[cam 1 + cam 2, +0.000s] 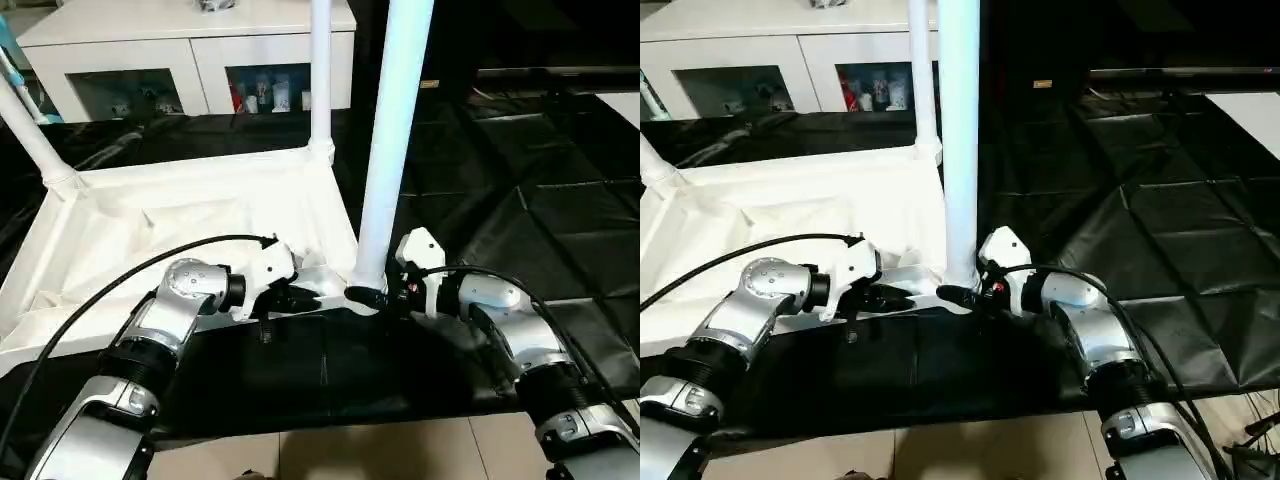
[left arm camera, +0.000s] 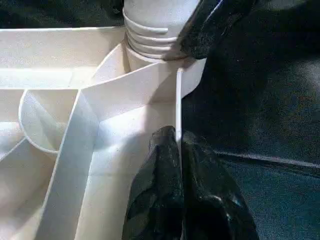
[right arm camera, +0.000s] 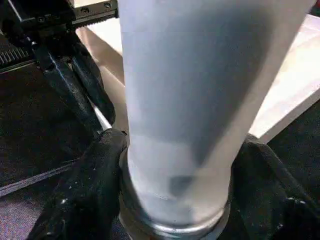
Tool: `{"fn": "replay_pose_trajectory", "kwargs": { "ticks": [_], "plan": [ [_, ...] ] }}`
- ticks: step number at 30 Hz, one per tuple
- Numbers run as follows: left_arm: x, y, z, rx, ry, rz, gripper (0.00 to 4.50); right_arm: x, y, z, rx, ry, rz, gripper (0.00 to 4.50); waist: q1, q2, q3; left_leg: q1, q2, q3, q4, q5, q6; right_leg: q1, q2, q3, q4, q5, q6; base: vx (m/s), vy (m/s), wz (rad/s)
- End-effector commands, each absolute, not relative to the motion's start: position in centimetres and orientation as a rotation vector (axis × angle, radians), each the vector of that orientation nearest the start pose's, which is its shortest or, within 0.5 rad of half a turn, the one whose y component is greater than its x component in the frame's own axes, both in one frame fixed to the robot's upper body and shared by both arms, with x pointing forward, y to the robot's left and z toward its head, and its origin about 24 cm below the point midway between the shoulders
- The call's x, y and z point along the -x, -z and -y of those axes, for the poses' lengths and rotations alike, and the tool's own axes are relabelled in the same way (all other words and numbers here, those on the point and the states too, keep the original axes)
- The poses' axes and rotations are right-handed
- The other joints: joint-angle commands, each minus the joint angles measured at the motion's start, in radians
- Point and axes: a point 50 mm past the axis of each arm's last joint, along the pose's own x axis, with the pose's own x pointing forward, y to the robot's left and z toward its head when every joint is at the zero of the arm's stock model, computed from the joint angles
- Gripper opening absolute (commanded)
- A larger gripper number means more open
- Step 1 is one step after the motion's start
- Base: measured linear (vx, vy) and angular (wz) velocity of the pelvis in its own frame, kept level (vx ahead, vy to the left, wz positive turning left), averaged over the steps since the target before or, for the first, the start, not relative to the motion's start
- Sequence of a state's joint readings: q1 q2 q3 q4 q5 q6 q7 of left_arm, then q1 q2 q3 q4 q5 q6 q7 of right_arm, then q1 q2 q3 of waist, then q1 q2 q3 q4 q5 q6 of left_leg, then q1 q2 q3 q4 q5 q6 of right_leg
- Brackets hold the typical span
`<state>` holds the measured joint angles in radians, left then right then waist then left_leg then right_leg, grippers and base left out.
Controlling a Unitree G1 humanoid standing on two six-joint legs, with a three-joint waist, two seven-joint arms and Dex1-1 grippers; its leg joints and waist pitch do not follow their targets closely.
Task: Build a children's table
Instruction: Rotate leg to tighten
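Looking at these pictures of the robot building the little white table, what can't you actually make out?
- Tops of the upright legs, such as the near leg: cut off by the top edge in both eye views.
- Whether the near leg is fully seated in its corner socket: the right gripper covers the joint.
- Items behind the white cabinet glass doors: too small to identify.
- The fourth corner of the tabletop: outside the eye views.

Head views evenly lit from overhead, sharp. Black cloth [image 1: 520, 220] shows pale sheen along its creases. White tabletop [image 1: 180, 210] near washed out. Right wrist view: leg [image 3: 200, 100] between the claw's fingers blurred, shaded grey.
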<state>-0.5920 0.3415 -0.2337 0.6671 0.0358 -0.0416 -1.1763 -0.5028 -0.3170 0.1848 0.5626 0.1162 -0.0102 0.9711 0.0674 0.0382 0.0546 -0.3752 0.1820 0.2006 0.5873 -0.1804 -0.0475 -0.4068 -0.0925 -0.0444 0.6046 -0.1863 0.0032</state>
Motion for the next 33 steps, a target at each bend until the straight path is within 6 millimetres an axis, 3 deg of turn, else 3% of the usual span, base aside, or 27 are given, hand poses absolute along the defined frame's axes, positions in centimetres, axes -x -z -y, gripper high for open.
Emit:
{"fn": "replay_pose_trajectory", "kwargs": {
  "ticks": [1,10,14,16,17,19,21,27,32,33],
  "plan": [
    [-31.1,-3.9,-13.3,-0.34,1.33,-0.368,0.0,-31.9,-5.4,13.6,0.229,-1.097,-0.202,2.72,0.006,-0.034,-0.068,0.007,0.046,-0.016,-0.059,-0.133,0.116,0.048,-0.055,0.034,-0.056,-0.135,-0.255,0.0,0.0,0.0],
    [-31.0,-3.8,-13.2,-0.34,1.332,-0.375,0.0,-31.7,-5.0,14.0,0.238,-1.099,-0.222,2.69,0.004,-0.031,-0.066,0.008,0.046,-0.017,-0.06,-0.151,0.107,0.046,-0.053,0.034,-0.059,-0.161,-0.252,0.0,0.0,0.0],
    [-31.3,-3.6,-12.9,-0.354,1.281,-0.383,0.0,-32.3,-4.3,14.0,0.208,-0.975,-0.249,2.69,0.002,-0.031,-0.065,0.007,0.045,-0.017,-0.061,-0.154,0.105,0.045,-0.053,0.034,-0.059,-0.159,-0.254,0.0,0.0,0.0],
    [-31.7,-3.1,-12.5,-0.377,1.236,-0.41,0.0,-32.9,-3.6,13.6,0.169,-0.847,-0.277,2.69,-0.005,-0.032,-0.061,0.008,0.043,-0.018,-0.063,-0.185,0.088,0.042,-0.053,0.036,-0.066,-0.211,-0.246,0.0,0.0,0.0],
    [-32.0,-3.0,-12.1,-0.38,1.204,-0.419,0.0,-33.1,-3.2,13.1,0.138,-0.782,-0.293,2.69,-0.011,-0.031,-0.057,0.01,0.042,-0.022,-0.07,-0.224,0.057,0.042,-0.053,0.035,-0.074,-0.289,-0.225,0.0,0.0,0.0],
    [-32.3,-2.9,-11.4,-0.359,1.173,-0.416,0.0,-33.1,-2.8,12.2,0.085,-0.734,-0.314,2.69,-0.014,-0.025,-0.049,0.016,0.042,-0.025,-0.078,-0.285,0.028,0.036,-0.053,0.036,-0.083,-0.361,-0.203,0.0,0.0,0.0],
    [-32.7,-3.0,-10.7,-0.343,1.142,-0.41,0.0,-33.2,-2.6,11.3,0.056,-0.686,-0.322,2.69,-0.019,-0.03,-0.05,0.023,0.042,-0.028,-0.082,-0.336,0.006,0.031,-0.051,0.039,-0.089,-0.394,-0.185,0.0,0.0,0.0],
    [-34.2,-3.2,-8.8,-0.347,0.992,-0.413,0.0,-34.2,-1.9,9.5,-0.003,-0.453,-0.384,2.68,-0.028,-0.025,-0.049,0.027,0.038,-0.032,-0.086,-0.384,-0.02,0.026,-0.053,0.04,-0.095,-0.418,-0.178,0.0,0.0,0.0],
    [-35.2,-3.8,-7.2,-0.322,0.893,-0.389,0.0,-34.7,-2.2,7.4,-0.021,-0.396,-0.4,2.68,-0.028,-0.025,-0.052,0.023,0.036,-0.032,-0.087,-0.373,-0.007,0.029,-0.051,0.04,-0.096,-0.364,-0.181,0.0,0.0,0.0],
    [-35.2,-3.8,-7.2,-0.322,0.894,-0.388,0.0,-34.7,-2.2,7.4,-0.022,-0.398,-0.4,2.68,-0.024,-0.026,-0.053,0.021,0.038,-0.031,-0.087,-0.345,0.006,0.034,-0.053,0.04,-0.093,-0.314,-0.19,0.0,0.0,0.0]
  ]
}}
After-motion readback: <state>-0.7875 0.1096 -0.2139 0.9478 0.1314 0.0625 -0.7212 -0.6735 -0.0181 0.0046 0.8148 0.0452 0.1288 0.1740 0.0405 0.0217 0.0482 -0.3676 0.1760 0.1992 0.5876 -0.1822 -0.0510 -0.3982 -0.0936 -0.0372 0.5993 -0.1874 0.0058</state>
